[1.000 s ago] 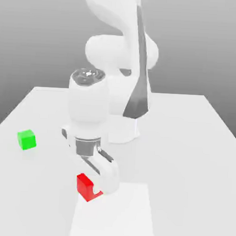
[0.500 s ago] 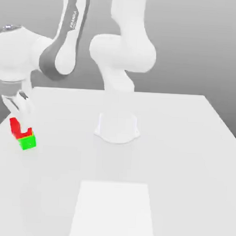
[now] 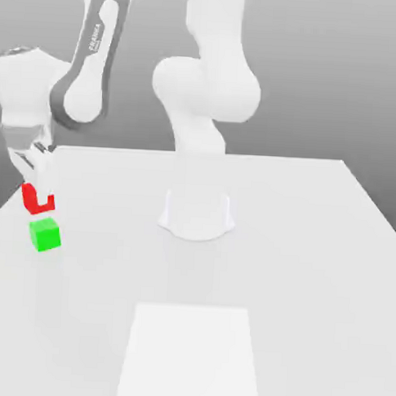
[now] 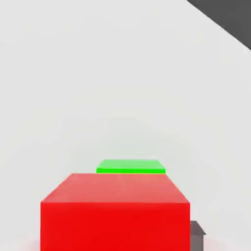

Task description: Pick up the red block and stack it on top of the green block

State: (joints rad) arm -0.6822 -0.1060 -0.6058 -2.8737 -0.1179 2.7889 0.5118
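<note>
Red block (image 3: pixel 37 199), one, seemingly clamped in end effector (image 3: pixel 39 195), just above one green block (image 3: pixel 46 235).

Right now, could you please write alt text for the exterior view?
A white robot arm holds the red block in its gripper just above the green block, near the exterior view's left edge of a white table.

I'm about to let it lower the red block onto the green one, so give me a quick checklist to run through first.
1. Red block held in gripper: ok.
2. Red block lifted clear of green block, gap visible: ok.
3. Green block sits flat on table: ok.
4. Red block centred over green: not ok; in the hand view green pokes out beyond the red block's edge.
5. Grip firm enough: cannot tell.
</note>
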